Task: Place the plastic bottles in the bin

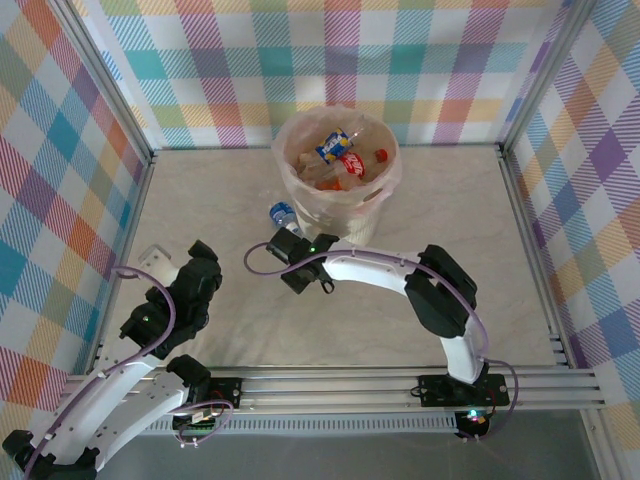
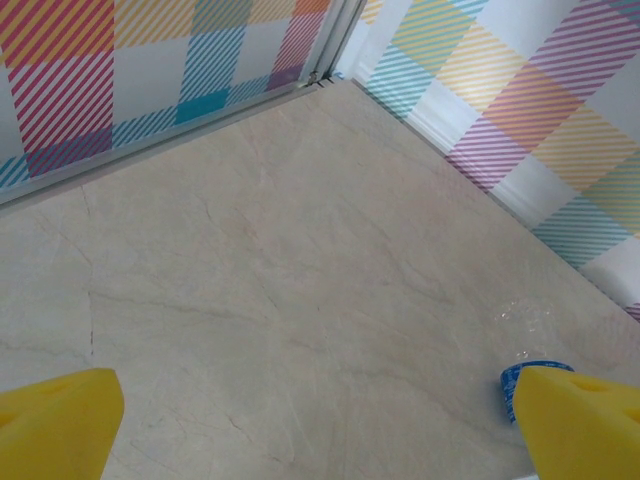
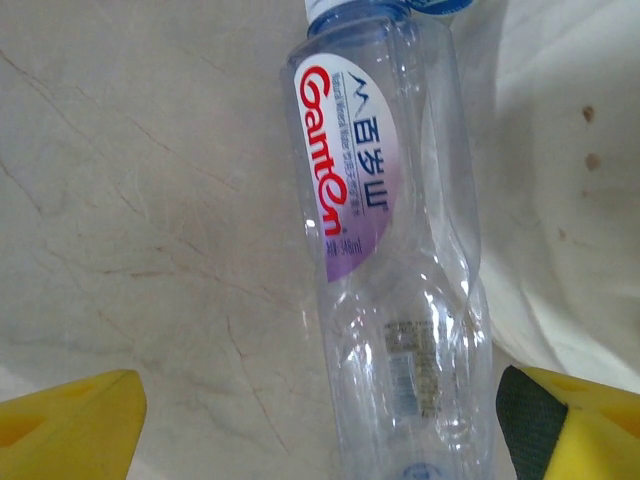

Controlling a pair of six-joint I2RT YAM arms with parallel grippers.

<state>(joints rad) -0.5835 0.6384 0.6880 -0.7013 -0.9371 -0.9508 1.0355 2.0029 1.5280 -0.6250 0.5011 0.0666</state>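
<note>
Bottles (image 1: 345, 160): we log several in the bin (image 1: 352, 222), 2 clear bottles (image 3: 400, 280) outstanding on the table (image 1: 200, 200) beside it, one between spread fingers of the right gripper (image 3: 320, 425), ungrasped; left gripper (image 2: 320, 420) spread, empty.

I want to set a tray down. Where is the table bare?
Bare table lies right of the bin to the right wall, and in the near middle. Crowded at the bin's left, where a bottle lies between the open jaws of the right gripper.
</note>
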